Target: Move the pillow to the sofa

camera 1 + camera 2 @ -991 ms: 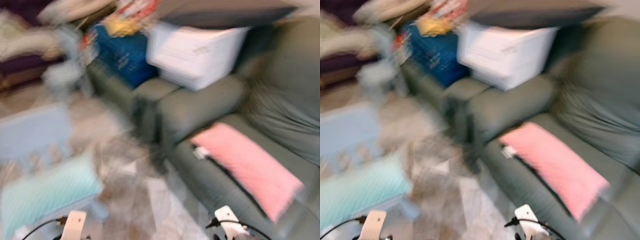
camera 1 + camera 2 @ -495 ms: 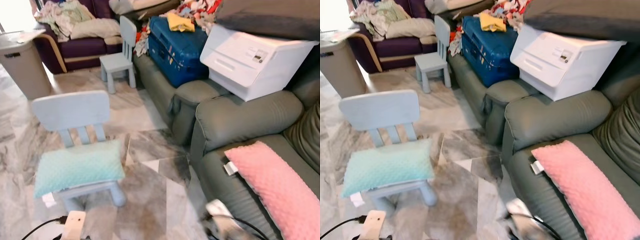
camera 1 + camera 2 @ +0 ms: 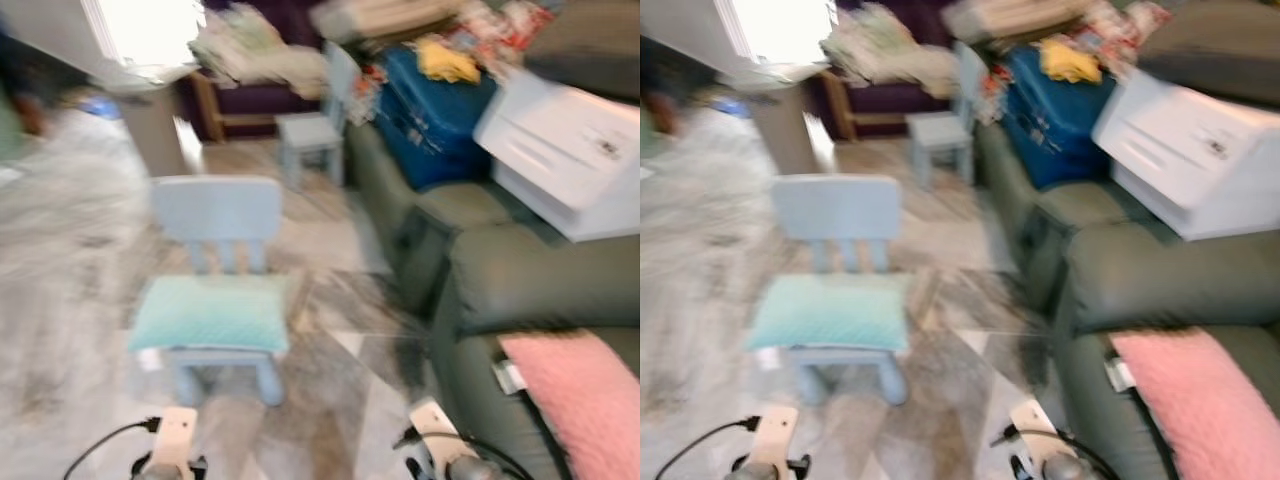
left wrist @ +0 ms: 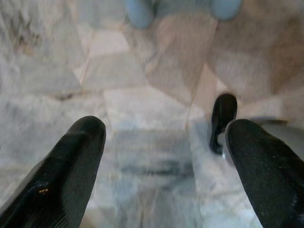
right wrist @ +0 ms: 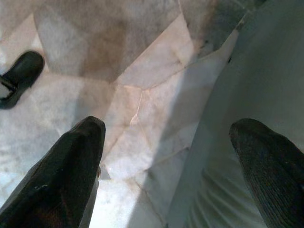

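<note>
Grey-veined marble floor (image 3: 70, 300) — bright window light (image 3: 150, 28) at the back. A pale blue child's chair (image 3: 222, 215) stands mid-room, another (image 3: 310, 135) beyond; a purple couch (image 3: 255, 95) holds heaped laundry (image 3: 250, 50).

- The mint pillow (image 3: 212, 312) looks like soft, dimpled cloth.
- The small chair (image 3: 216, 212) is smooth, matt pale-blue plastic.
- The floor (image 4: 142, 99) is polished, veined marble tile.
- The grey sofa (image 3: 530, 285) looks leathery with a dull sheen.
- The pink cushion (image 3: 585, 395) is nubbly fleece.
</note>
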{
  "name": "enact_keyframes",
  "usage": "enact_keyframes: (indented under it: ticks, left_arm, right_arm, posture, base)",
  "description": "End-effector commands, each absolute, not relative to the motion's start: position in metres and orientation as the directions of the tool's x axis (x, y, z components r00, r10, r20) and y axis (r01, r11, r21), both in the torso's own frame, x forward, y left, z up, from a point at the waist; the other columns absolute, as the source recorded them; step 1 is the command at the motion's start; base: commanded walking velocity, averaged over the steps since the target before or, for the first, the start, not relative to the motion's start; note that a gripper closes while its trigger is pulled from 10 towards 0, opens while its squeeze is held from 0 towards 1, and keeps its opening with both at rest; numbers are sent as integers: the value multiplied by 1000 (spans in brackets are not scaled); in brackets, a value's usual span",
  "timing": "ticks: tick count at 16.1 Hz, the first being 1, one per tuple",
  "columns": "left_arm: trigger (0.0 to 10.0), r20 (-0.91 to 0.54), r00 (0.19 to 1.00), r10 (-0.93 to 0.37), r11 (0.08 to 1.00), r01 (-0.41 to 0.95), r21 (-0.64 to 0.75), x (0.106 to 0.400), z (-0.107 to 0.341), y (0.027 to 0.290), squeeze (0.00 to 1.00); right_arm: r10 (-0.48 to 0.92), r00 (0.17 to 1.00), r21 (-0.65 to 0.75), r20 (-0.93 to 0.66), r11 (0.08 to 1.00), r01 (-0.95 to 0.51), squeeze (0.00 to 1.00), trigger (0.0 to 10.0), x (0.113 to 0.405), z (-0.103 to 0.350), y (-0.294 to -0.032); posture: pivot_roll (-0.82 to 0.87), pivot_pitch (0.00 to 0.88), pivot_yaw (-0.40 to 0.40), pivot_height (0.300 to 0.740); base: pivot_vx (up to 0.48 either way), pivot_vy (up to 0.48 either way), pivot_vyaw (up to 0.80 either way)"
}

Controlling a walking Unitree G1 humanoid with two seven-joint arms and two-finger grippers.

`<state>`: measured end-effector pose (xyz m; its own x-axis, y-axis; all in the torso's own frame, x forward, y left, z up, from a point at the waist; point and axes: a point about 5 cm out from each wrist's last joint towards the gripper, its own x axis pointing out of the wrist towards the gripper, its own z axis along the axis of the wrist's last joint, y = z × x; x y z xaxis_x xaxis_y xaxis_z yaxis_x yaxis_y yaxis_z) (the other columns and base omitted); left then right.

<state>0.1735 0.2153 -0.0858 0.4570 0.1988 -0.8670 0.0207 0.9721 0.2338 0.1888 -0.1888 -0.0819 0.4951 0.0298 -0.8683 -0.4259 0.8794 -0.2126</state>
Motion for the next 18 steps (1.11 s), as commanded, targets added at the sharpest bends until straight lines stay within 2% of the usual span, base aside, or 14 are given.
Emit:
enact_keyframes:
  ticks: [1, 4, 10, 13, 18]
  left_arm:
    - [10000, -871, 442, 213, 968, 29, 251, 168, -87, 223, 0]
    - [10000, -873, 426, 239, 962, 19, 273, 158, -85, 247, 0]
    - [10000, -873, 417, 251, 960, 11, 281, 152, -83, 261, 0]
    - [10000, -874, 418, 248, 960, 13, 278, 151, -83, 261, 0]
    - [10000, -875, 428, 227, 965, 22, 262, 158, -87, 240, 0]
  right_arm:
    - [22, 483, -216, -875, 876, -431, 0, 10000, 187, -83, -191]
    - [24, 482, -215, -876, 875, -434, 0, 10000, 187, -83, -191]
    - [27, 480, -211, -877, 876, -434, 0, 10000, 186, -83, -190]
    - [27, 481, -210, -876, 877, -432, 0, 10000, 187, -83, -190]
    - [27, 483, -209, -875, 880, -427, 0, 10000, 188, -82, -189]
  posture:
    - [114, 0, -28, 740]
    - [116, 0, -28, 740]
    - [116, 0, -26, 740]
    - [116, 0, -24, 740]
    - [117, 0, -23, 740]
  base:
    - [0, 0, 400]
    - [0, 0, 0]
    - [0, 418, 0]
    - [0, 464, 0]
    - [0, 462, 0]
